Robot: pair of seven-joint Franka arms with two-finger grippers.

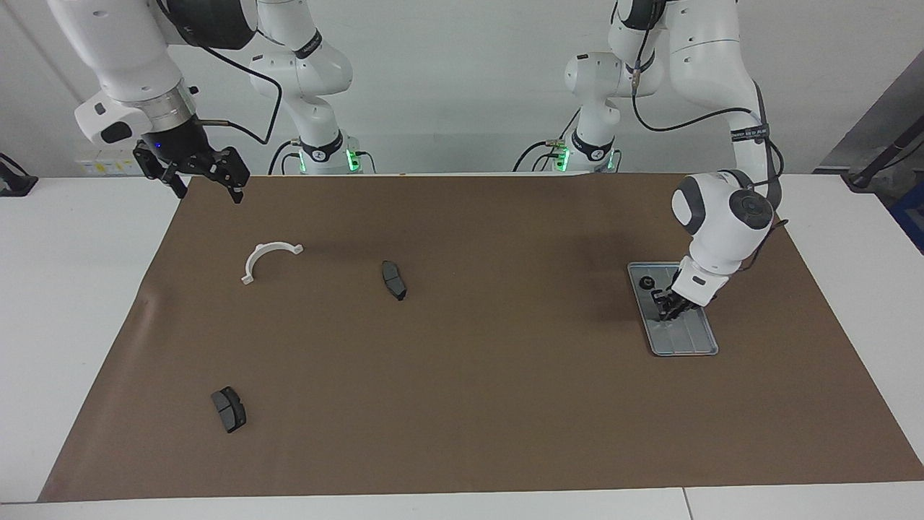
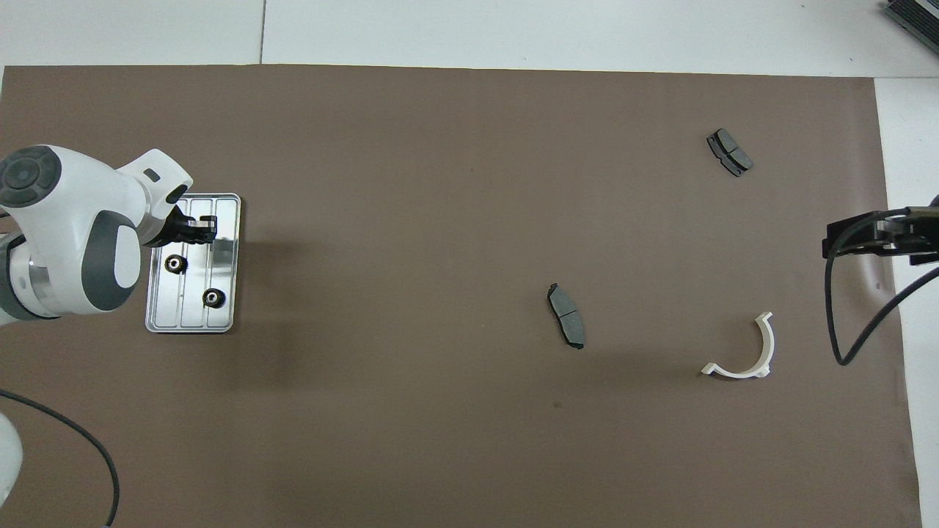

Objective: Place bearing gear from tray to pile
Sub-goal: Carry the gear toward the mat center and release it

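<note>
Left gripper is pinched shut low in the tray; I can't tell if it holds a bearing gear. Check before lifting straight up. Right gripper waits wide open over the mat's edge.

Both arms wore glossy white shells with dark grey joint caps, black cables, black end effectors and green-lit bases.

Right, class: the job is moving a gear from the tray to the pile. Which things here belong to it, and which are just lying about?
Part of the job:
tray
two gears lying in it
left tool, shut, over the tray
pile: two brake pads and a white bracket

Just there:
brown mat
right tool, open, waiting over the mat's edge
</note>
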